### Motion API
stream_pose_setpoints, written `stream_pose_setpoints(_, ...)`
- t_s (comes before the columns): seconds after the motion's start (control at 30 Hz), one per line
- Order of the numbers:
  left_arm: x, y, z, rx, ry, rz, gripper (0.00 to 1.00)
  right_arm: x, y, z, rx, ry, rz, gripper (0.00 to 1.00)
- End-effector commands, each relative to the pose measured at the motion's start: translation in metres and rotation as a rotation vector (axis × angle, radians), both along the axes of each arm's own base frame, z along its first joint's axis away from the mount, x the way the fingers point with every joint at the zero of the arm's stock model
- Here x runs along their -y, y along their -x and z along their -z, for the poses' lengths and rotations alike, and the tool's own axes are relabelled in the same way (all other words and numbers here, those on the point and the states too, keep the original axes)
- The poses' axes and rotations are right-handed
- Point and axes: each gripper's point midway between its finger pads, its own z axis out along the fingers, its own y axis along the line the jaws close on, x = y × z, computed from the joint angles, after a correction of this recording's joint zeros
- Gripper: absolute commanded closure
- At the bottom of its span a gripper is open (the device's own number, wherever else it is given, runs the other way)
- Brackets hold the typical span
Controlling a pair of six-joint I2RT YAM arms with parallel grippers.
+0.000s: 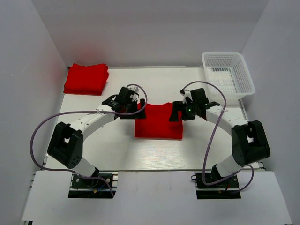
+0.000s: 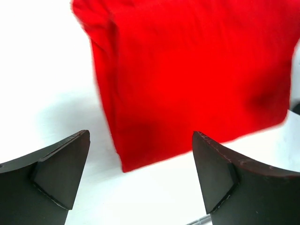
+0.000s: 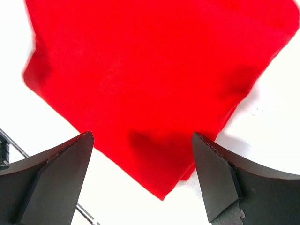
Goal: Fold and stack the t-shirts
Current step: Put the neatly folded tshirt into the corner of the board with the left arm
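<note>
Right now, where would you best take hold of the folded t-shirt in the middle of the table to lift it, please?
Probably by its two side edges near the far corners, each arm coming from its own side. The folded t-shirt lies flat as a layered rectangle, so pinching all layers at both edges should keep the fold.

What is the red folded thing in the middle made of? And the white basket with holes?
The folded red t-shirt in the middle looks like soft, matte cloth: rounded edges, gentle creases, no shine. The white mesh basket at the far right is probably stiff plastic: thin bars in a regular grid, keeping a boxy shape.
</note>
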Motion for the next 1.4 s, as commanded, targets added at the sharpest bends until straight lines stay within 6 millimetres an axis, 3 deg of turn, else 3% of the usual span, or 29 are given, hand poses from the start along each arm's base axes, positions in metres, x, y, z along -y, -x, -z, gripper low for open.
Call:
stream_pose_setpoints(0.0, -0.031, -0.009, -0.010, 0.022, -0.117, -0.126, 0.00, 0.000, -0.013, -0.039, 0.110, 0.010, -0.003, 0.09)
stream_pose_setpoints(0.03, -0.030, -0.012, -0.006, 0.026, -0.134, -0.104, 0.00, 0.001, -0.013, -0.051, 0.146, -0.002, 0.005, 0.09)
stream_pose_setpoints(0.1, -0.021, -0.018, -0.004, 0.041, -0.104, -0.076, 0.00, 0.004, -0.014, -0.060, 0.175, -0.002, 0.023, 0.09)
stream_pose_setpoints(0.27, 0.003, -0.026, 0.022, 0.034, -0.050, 0.002, 0.00, 0.011, -0.015, -0.075, 0.224, 0.004, 0.066, 0.09)
stream_pose_setpoints(0.5, -0.008, -0.036, 0.063, -0.014, -0.142, -0.042, 0.00, 0.022, -0.013, -0.079, 0.238, 0.035, 0.111, 0.09)
stream_pose_setpoints(0.63, -0.015, -0.036, 0.085, -0.049, -0.218, -0.070, 0.16, 0.025, -0.011, -0.079, 0.262, 0.046, 0.098, 0.09)
stream_pose_setpoints(0.9, -0.019, -0.011, 0.129, -0.139, -0.305, -0.053, 0.40, 0.032, -0.010, -0.075, 0.246, 0.073, 0.146, 0.09)
stream_pose_setpoints(1.0, -0.008, -0.005, 0.140, -0.150, -0.263, -0.022, 0.54, 0.035, -0.012, -0.079, 0.263, 0.072, 0.165, 0.09)
stream_pose_setpoints(1.07, -0.001, -0.007, 0.139, -0.144, -0.232, -0.010, 0.62, 0.036, -0.011, -0.079, 0.265, 0.074, 0.169, 0.09)
stream_pose_setpoints(1.17, 0.007, -0.014, 0.139, -0.122, -0.188, 0.021, 0.99, 0.041, -0.010, -0.080, 0.276, 0.086, 0.186, 0.09)
stream_pose_setpoints(1.23, 0.012, -0.018, 0.137, -0.114, -0.139, 0.037, 1.00, 0.044, -0.010, -0.082, 0.290, 0.095, 0.199, 0.09)
stream_pose_setpoints(1.37, 0.006, -0.039, 0.113, 0.001, -0.178, 0.029, 1.00, 0.049, -0.010, -0.082, 0.308, 0.115, 0.208, 0.09)
